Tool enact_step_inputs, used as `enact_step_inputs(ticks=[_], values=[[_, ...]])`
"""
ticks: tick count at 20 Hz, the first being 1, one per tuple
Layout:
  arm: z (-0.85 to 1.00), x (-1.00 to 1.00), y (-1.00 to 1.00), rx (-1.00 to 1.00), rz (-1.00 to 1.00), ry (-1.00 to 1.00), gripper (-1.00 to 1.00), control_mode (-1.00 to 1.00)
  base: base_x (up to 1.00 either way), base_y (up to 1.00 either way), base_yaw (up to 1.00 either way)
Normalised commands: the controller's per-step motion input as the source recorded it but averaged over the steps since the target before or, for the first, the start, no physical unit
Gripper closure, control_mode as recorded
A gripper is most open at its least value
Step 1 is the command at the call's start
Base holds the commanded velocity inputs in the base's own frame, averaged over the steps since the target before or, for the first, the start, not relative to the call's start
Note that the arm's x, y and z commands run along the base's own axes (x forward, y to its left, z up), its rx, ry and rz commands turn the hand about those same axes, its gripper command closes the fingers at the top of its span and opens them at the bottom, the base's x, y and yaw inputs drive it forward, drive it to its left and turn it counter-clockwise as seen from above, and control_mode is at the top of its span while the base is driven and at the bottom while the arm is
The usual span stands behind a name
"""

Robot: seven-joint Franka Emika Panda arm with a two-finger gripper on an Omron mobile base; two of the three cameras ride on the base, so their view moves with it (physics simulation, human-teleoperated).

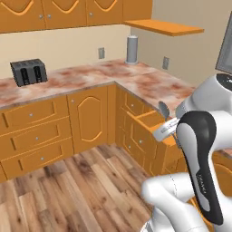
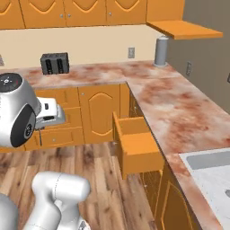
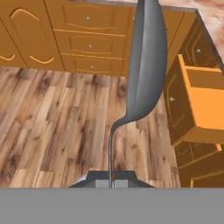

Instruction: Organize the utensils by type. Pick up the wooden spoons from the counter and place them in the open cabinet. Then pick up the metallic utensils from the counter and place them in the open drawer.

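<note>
On my left I see a black two-slot toaster (image 1: pixel 28 72) on the reddish-pink marbled stone desk (image 1: pixel 90 74), brown plank floor (image 1: pixel 68 190) below. Rightward, the boxy orange wooden drawer (image 2: pixel 137 146) stands open. My hand (image 3: pixel 110 183) is clamped on a slim grey metal spoon (image 3: pixel 144 65), near the drawer.

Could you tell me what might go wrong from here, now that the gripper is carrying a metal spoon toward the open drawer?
1. The gripper pinches the metal spoon only by its thin handle, so the long bowl end could swing or slip out over the wooden floor.
2. The open drawer lies off to one side; the bowl, sticking far out ahead, might strike the drawer wall on approach.
3. An early release would drop the spoon on the floor.
</note>
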Motion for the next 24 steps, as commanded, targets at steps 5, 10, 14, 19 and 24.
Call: enact_step_inputs(ticks=[5, 10, 14, 19, 24], values=[[0.0, 0.0, 0.0, 0.0, 0.0, 0.0, 1.0, 1.0, -0.03, -1.0, 0.25], [0.0, 0.0, 0.0, 0.0, 0.0, 0.0, 1.0, 1.0, 0.15, -0.76, 0.17], [0.0, 0.0, 0.0, 0.0, 0.0, 0.0, 1.0, 1.0, 0.14, -0.08, 0.01], [0.0, 0.0, 0.0, 0.0, 0.0, 0.0, 1.0, 1.0, 0.02, 0.0, 0.0], [0.0, 0.0, 0.0, 0.0, 0.0, 0.0, 1.0, 1.0, 0.07, 0.0, 0.0]])
